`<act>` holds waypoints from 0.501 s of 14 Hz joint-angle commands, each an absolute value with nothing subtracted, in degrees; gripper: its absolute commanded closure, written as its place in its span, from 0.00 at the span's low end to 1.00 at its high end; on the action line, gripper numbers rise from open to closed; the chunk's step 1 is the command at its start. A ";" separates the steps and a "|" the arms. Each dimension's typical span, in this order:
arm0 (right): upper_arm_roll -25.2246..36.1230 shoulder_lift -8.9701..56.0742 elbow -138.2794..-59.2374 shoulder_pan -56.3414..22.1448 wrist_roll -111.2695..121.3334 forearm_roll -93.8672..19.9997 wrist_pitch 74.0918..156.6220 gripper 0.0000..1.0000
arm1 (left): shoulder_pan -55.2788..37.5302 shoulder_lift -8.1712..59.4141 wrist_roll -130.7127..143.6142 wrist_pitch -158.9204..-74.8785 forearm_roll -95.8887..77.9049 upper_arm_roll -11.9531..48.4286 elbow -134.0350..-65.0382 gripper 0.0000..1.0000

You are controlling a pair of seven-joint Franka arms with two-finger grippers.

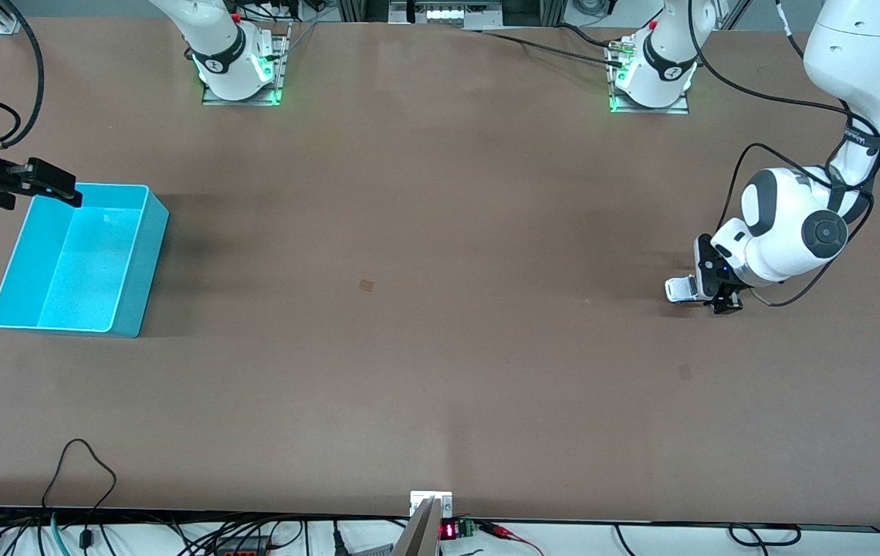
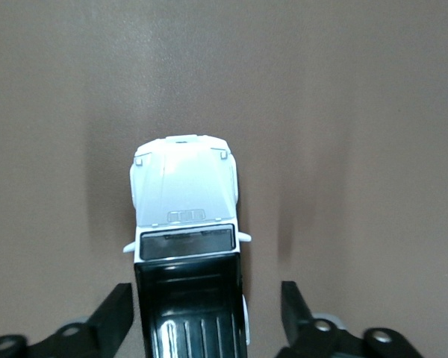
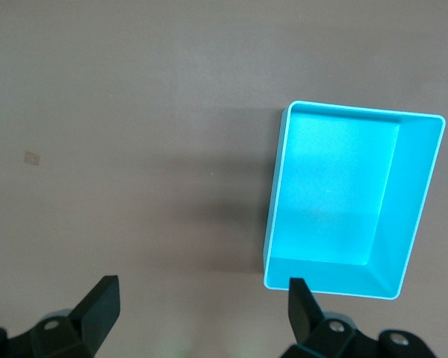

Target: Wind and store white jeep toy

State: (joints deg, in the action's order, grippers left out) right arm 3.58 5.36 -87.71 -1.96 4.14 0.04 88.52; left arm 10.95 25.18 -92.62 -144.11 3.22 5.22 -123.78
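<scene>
Small white boxy jeep toy with black roof panel [image 2: 185,246] stood on brown table [image 1: 424,347] near left arm's end, about midway between base edge and camera edge. Left gripper [image 1: 706,297] was low at table level, fingers [image 2: 112,317] straddling toy's rear, one touching its side, other apart: not yet clamped. Toy's long axis ran straight out from gripper, hood away. Right gripper [image 1: 54,184], spread open, waited over turquoise plastic bin [image 1: 11,266] near right arm's end.
</scene>
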 commanded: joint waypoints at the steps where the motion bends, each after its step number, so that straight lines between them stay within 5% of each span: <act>1: 3.43 5.36 -88.33 -1.41 3.96 -1.05 90.35 0.00 | 11.43 25.31 -94.22 -144.67 2.64 5.63 -123.49 0.38; 7: 3.43 5.36 -88.33 -0.79 3.96 -1.14 90.26 0.00 | 11.43 25.31 -94.75 -147.13 5.89 5.71 -123.40 0.63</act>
State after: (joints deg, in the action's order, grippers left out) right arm 3.60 5.77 -87.78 -1.49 4.14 0.04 89.59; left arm 10.95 25.26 -93.45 -146.37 4.49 5.28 -123.72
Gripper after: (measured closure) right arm 0.000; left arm 0.471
